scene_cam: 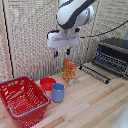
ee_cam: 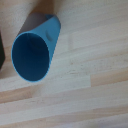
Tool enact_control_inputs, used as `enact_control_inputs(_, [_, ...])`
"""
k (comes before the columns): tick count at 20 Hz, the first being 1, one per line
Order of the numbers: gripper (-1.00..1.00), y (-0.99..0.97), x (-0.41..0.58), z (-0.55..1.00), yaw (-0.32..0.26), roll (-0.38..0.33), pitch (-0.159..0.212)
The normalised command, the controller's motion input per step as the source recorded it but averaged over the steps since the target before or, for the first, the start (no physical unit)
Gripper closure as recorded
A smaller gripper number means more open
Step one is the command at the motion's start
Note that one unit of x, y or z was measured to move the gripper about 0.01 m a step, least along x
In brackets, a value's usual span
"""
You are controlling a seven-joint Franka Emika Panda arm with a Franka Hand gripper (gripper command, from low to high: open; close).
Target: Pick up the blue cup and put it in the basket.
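One blue cup (scene_cam: pixel 58 92) is standing upright on the wooden table (scene_cam: pixel 95 107) in your exterior view, with nothing gripping it. It is sitting just beside the red basket (scene_cam: pixel 22 100), on the exterior view's right of it, and right in front of the small red bowl (scene_cam: pixel 47 83); you cannot tell whether cup and bowl are touching. Your gripper (scene_cam: pixel 62 52) is hanging in the air well above the cup, its two dark-blue fingers (scene_cam: pixel 68 51) pointing down with a clear gap between them, so the jaws are standing released and are holding nothing. An orange carton (scene_cam: pixel 69 71) is standing upright behind the cup, below the gripper. A dark toaster oven (scene_cam: pixel 112 56) is sitting at the exterior view's right, with a black rack (scene_cam: pixel 95 73) lying on the table in front of it. Your wrist view is looking down into the open mouth of the cup (ee_cam: pixel 32 52), its inside showing dark blue, with pale wood planks filling the rest of that picture. The basket is showing its lattice sides and a blue-grey handle lying along the near rim.
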Motion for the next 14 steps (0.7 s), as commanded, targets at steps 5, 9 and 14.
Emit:
enact_control_inputs(5, [-1.0, 0.36, -0.522, -0.38, -0.131, -0.051, -0.002])
enact_control_inputs(9, [-1.0, 0.39, -0.503, -0.39, -0.153, -0.054, 0.0])
enact_control_inputs(14, [-1.0, 0.32, -0.429, -0.39, -0.175, -0.036, 0.0])
